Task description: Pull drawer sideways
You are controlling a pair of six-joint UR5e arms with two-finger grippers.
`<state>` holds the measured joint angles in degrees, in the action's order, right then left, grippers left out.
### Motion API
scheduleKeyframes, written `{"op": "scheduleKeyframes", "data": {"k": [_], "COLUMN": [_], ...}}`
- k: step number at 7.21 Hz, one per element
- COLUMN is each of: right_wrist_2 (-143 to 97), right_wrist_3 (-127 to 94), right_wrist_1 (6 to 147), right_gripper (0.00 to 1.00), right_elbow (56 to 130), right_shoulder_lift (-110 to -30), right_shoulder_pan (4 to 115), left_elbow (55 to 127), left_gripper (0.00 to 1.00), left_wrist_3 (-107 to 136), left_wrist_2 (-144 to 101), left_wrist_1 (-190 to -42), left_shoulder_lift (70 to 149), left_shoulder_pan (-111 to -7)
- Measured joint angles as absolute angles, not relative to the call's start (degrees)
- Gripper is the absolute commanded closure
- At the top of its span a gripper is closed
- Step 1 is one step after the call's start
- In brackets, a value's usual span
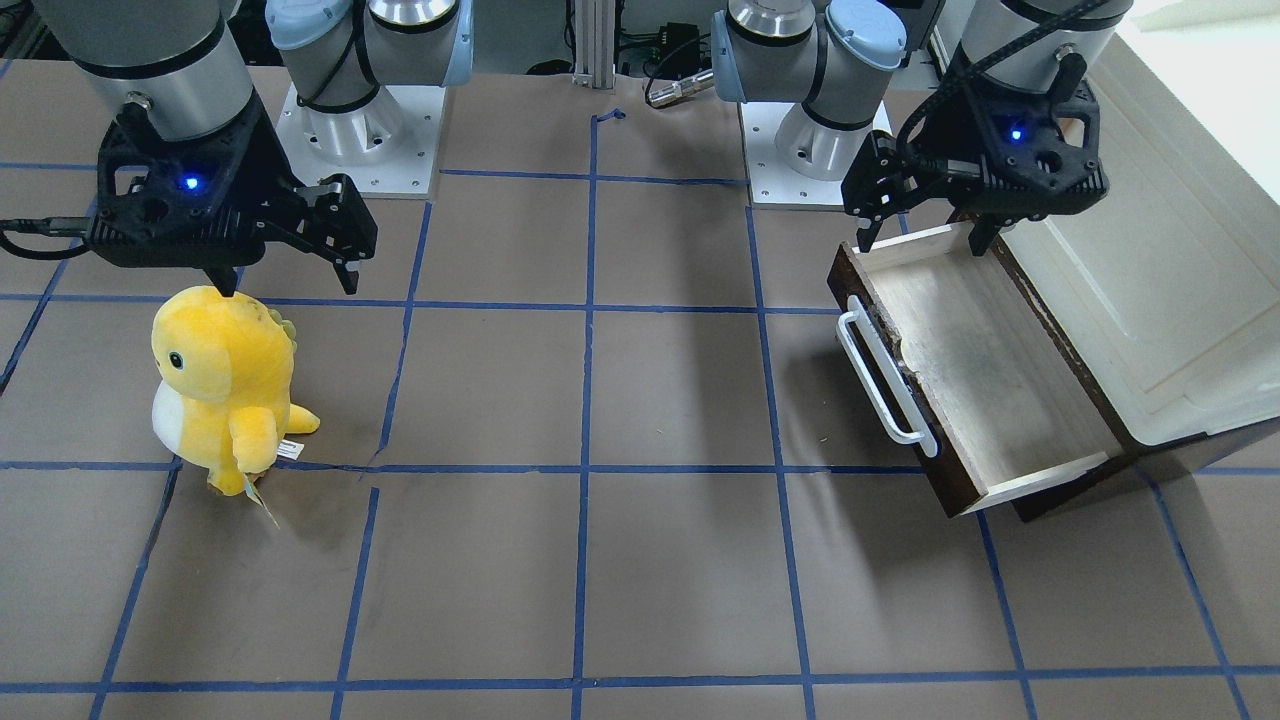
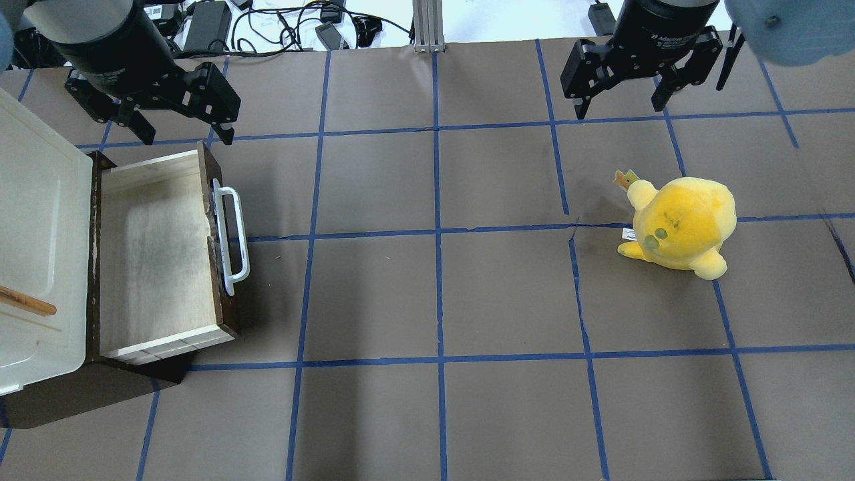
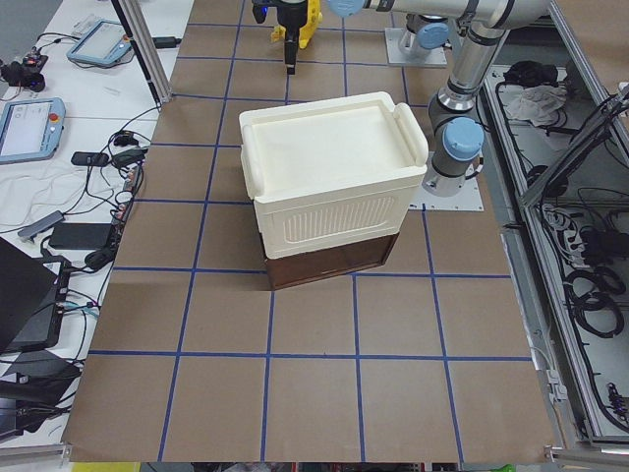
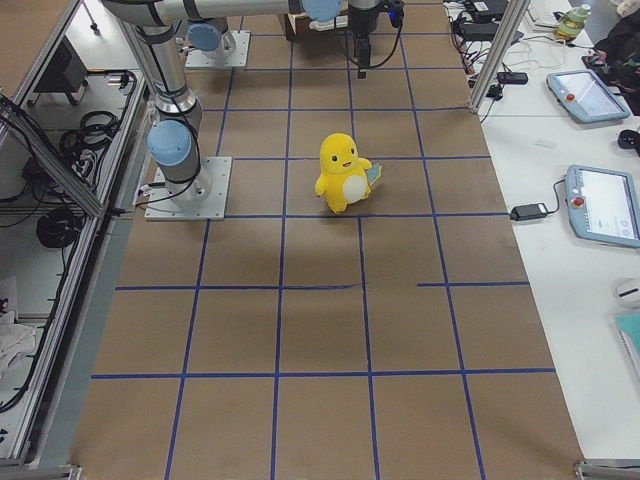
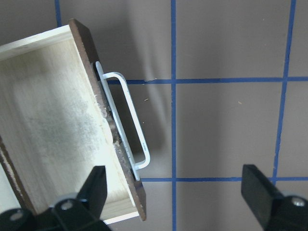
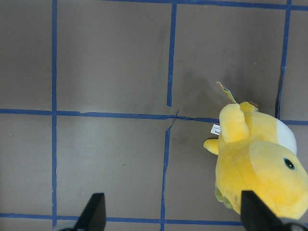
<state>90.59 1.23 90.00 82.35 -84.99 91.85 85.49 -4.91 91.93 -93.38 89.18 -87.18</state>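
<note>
We are seeing drawer (image 2: 157, 254) on robot's left, drawn well out of cabinet (image 2: 33, 220). Left gripper (image 2: 184, 130) hovering over drawer's end, fingers spread, empty; right gripper (image 2: 619, 107) near yellow plush, also spread and empty. We are judging pull largely done; further pulling needing handle (image 2: 242, 234) grasped.

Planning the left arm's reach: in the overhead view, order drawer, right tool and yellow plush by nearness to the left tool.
1. drawer, just below the left tool.
2. right tool, across the table.
3. yellow plush, far right.
</note>
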Motion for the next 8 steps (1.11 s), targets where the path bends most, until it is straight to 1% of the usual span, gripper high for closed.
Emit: {"op": "scheduleKeyframes", "data": {"k": [3,8], "right_wrist_2": [90.55,90.58], "right_wrist_3": [1.23,1.27], "right_wrist_1": [90.0,90.0], "right_gripper": [0.0,0.0], "right_elbow": [82.35,82.35], "right_shoulder_lift": [-84.99,-84.99], "right_shoulder_pan": [91.84,91.85], "left_elbow": [89.96,90.04], "left_gripper": [0.0,0.0], "left_wrist_3": [-4.92,-4.83], "left_wrist_2": [91.94,91.86], "left_wrist_1": [-90.76,-91.02], "left_shoulder_lift": [86.86,86.61], "left_shoulder_pan": [-86.83,-86.91]}}
